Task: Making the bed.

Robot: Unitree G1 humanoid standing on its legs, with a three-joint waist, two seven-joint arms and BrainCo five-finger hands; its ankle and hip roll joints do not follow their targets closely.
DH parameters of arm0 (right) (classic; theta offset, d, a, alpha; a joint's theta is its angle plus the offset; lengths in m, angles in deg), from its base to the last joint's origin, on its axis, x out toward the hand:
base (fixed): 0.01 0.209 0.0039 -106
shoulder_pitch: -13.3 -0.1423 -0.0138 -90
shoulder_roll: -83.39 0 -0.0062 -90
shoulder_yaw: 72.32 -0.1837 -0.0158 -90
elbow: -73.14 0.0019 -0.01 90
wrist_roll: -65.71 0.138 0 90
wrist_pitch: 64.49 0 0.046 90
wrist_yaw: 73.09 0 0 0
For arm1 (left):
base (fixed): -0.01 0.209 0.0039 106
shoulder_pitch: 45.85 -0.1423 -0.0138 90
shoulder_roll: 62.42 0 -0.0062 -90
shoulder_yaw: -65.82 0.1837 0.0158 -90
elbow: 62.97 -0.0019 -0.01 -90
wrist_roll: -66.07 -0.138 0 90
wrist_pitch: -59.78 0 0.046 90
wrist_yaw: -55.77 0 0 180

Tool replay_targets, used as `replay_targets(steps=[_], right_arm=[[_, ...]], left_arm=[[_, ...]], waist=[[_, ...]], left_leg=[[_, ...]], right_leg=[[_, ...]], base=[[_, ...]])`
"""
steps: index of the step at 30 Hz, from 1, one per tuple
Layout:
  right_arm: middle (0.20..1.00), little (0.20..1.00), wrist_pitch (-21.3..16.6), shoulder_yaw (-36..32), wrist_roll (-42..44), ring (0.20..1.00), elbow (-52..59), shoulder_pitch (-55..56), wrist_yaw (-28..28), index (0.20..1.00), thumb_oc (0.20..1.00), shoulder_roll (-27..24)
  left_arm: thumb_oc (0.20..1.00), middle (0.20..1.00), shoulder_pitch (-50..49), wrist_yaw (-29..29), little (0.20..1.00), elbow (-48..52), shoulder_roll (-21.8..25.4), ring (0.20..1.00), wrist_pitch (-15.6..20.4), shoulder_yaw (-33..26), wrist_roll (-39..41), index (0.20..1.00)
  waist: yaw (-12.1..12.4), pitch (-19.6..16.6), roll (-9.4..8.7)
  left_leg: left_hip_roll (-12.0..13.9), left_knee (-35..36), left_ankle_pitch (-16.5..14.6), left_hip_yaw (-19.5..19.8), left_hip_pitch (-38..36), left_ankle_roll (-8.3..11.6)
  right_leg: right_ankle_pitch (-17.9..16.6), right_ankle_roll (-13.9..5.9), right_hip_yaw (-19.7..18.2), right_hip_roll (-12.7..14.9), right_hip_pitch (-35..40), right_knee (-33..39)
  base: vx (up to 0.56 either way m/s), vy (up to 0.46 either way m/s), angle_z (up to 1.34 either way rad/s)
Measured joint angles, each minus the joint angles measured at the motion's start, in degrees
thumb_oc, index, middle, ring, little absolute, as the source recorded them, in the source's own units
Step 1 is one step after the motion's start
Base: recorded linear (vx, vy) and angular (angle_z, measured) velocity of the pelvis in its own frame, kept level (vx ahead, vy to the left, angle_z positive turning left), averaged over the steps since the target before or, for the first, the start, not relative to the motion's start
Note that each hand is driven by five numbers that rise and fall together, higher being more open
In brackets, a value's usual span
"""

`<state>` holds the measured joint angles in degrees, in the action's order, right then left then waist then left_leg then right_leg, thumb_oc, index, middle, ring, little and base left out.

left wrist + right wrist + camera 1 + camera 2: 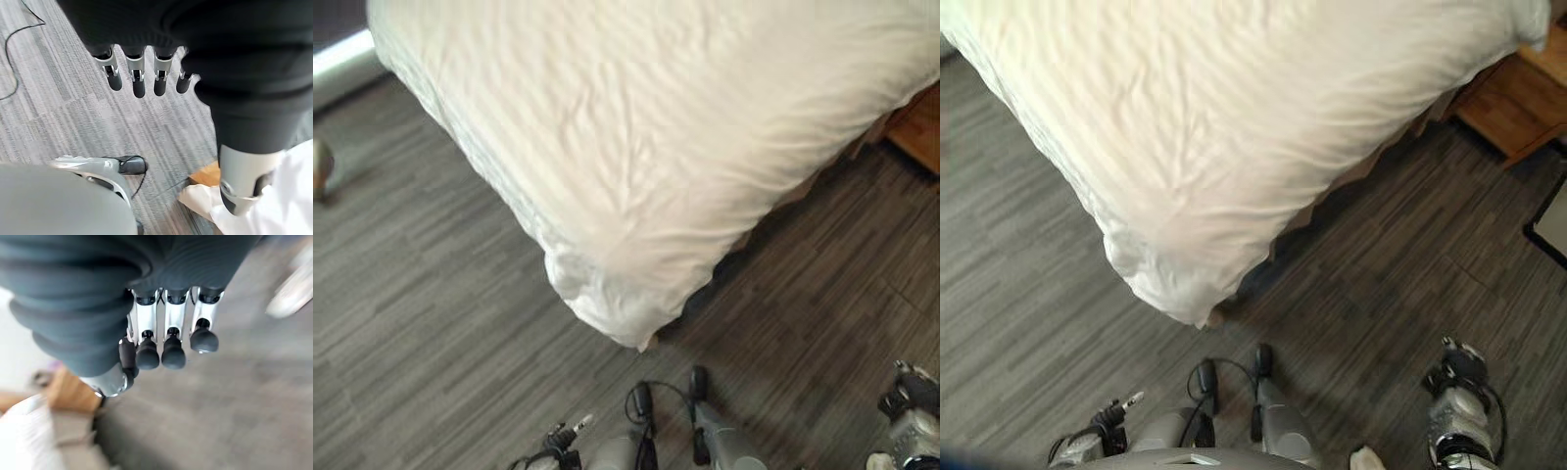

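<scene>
Bed corner under a white duvet, both robot hands hanging empty over the floor.

The white duvet (646, 127) covers the bed and droops over its near corner toward the grey wood-look floor (421, 323). The left robot hand (139, 73) hangs with fingers straight and relaxed, the right robot hand with fingers curled nearly shut, both touching nothing. A wooden piece, probably a nightstand (1513, 103), stands just beside the bed's right edge.

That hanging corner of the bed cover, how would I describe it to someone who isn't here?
Start with the big white quilted bed cover above the grey wood-plank floor. Follow its two edges toward the robot until they meet: that drooping, bunched corner is the lowest point, pointing at the floor.
</scene>
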<state>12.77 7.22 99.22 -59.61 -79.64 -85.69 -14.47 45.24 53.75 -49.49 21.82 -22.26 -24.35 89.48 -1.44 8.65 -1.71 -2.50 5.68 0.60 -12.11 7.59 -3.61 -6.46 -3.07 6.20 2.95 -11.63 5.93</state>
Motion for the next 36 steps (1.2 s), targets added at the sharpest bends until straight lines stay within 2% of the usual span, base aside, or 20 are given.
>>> replay_targets(steps=[3,4,9,14,15,16,17,18,19,21,22,36], right_arm=[[0.200,0.200,-0.66,4.01,-3.78,0.200,7.34,1.46,0.27,0.200,0.200,2.53],[0.200,0.200,-0.43,4.77,-4.91,0.200,8.47,1.08,0.48,0.200,0.200,2.64],[0.200,0.200,0.18,6.90,-9.80,0.200,16.94,3.53,1.92,0.200,0.200,2.73],[0.200,0.200,0.06,9.84,-11.03,0.200,17.07,4.24,4.51,0.200,0.200,4.56],[1.000,1.000,0.07,11.61,-10.98,1.000,15.80,4.27,5.28,1.000,1.000,5.10],[1.000,1.000,0.80,13.70,-10.99,1.000,15.18,4.57,6.24,1.000,1.000,5.01],[0.580,0.580,1.43,15.45,-11.02,0.580,15.17,5.14,6.93,0.580,0.580,4.91],[0.357,0.357,2.11,15.78,-11.09,0.357,15.57,6.43,8.24,0.357,0.357,5.29],[0.238,0.238,2.36,15.78,-11.08,0.238,16.18,8.05,8.71,0.238,0.238,5.93],[0.426,0.426,2.60,15.51,-11.00,0.426,17.26,12.06,9.68,0.426,0.426,7.55],[1.000,1.000,2.86,15.51,-10.97,1.000,17.03,13.44,10.05,1.000,1.000,8.18],[1.000,1.000,3.70,16.64,-10.41,1.000,14.86,13.84,11.87,1.000,1.000,8.02]], left_arm=[[1.000,1.000,-2.36,0.13,1.000,-0.43,-0.35,1.000,-1.09,-0.57,-2.14,1.000],[1.000,1.000,-2.72,0.21,1.000,-0.53,-0.42,1.000,-1.14,-0.73,-2.37,1.000],[1.000,1.000,-4.41,0.68,1.000,-0.76,-0.49,1.000,-2.28,-2.36,-6.20,1.000],[1.000,1.000,-4.16,1.03,1.000,-0.33,-0.51,1.000,-2.34,0.03,-8.91,1.000],[1.000,1.000,-4.33,1.12,1.000,-0.10,-0.53,1.000,-2.35,0.70,-8.93,1.000],[1.000,1.000,-4.54,1.18,1.000,0.41,-0.53,1.000,-2.38,2.09,-9.11,1.000],[1.000,1.000,-4.81,1.28,1.000,1.16,-0.48,1.000,-2.36,2.66,-9.97,1.000],[1.000,1.000,-4.78,1.42,1.000,1.62,-0.59,1.000,-2.31,2.63,-11.13,1.000],[1.000,1.000,-4.77,1.65,1.000,1.81,-0.70,1.000,-2.26,2.62,-11.25,1.000],[1.000,1.000,-4.99,1.95,1.000,1.89,-0.84,1.000,-2.24,2.24,-11.23,1.000],[1.000,1.000,-5.19,1.96,1.000,1.95,-0.94,1.000,-2.24,2.03,-11.19,1.000],[1.000,1.000,-4.75,2.23,1.000,6.36,-0.97,1.000,-0.82,5.42,-10.93,1.000]], waist=[[0.36,-3.01,0.34],[0.62,-3.73,1.18],[0.99,-6.92,0.99],[1.74,-9.46,0.95],[1.77,-9.51,1.22],[1.77,-9.74,1.49],[1.76,-9.90,1.68],[1.83,-10.02,1.94],[1.82,-10.10,2.13],[1.81,-10.21,2.30],[1.81,-10.15,2.37],[1.50,-10.29,1.83]], left_leg=[[0.15,-0.01,-0.31,0.24,-1.81,0.52],[0.25,-0.01,-0.35,0.39,-2.51,0.58],[0.68,0.01,-0.81,1.82,-5.74,0.95],[0.71,0.01,-1.05,3.47,-8.06,1.04],[0.70,0.02,-1.10,3.53,-8.71,1.12],[0.73,0.02,-1.14,3.63,-8.89,1.17],[0.74,0.02,-1.15,3.71,-8.94,1.19],[0.75,0.02,-1.15,3.95,-9.00,1.20],[0.74,0.02,-1.15,4.37,-9.10,1.20],[0.81,0.03,-1.24,4.86,-9.65,1.33],[0.88,0.03,-1.32,4.91,-9.82,1.44],[0.99,0.02,-1.41,4.92,-10.29,1.56]], right_leg=[[0.31,0.69,0.32,-0.36,1.73,0.13],[0.42,0.65,0.42,-0.46,2.51,0.13],[1.38,0.52,1.86,-0.76,6.38,0.07],[2.33,0.88,3.60,-0.59,9.41,0.09],[2.41,1.00,3.68,-0.62,10.06,0.10],[2.53,1.08,3.82,-0.63,10.32,0.10],[2.56,1.08,3.92,-0.64,10.38,0.10],[2.62,1.07,4.06,-0.64,10.51,0.10],[2.75,1.06,4.35,-0.63,10.74,0.10],[3.10,1.33,4.83,-0.67,11.45,0.10],[3.22,1.36,4.87,-0.74,11.90,0.10],[3.35,1.29,4.89,-0.88,12.10,0.10]], base=[[0.01,-0.061,0.02],[0.00,-0.065,0.04],[-0.01,-0.056,0.13],[-0.03,-0.061,0.19],[-0.02,-0.048,0.05],[-0.02,-0.058,0.05],[0.01,-0.039,0.07],[0.02,-0.037,0.11],[0.02,-0.039,0.15],[0.01,-0.023,0.12],[0.02,-0.015,0.04],[0.01,-0.007,0.00]])
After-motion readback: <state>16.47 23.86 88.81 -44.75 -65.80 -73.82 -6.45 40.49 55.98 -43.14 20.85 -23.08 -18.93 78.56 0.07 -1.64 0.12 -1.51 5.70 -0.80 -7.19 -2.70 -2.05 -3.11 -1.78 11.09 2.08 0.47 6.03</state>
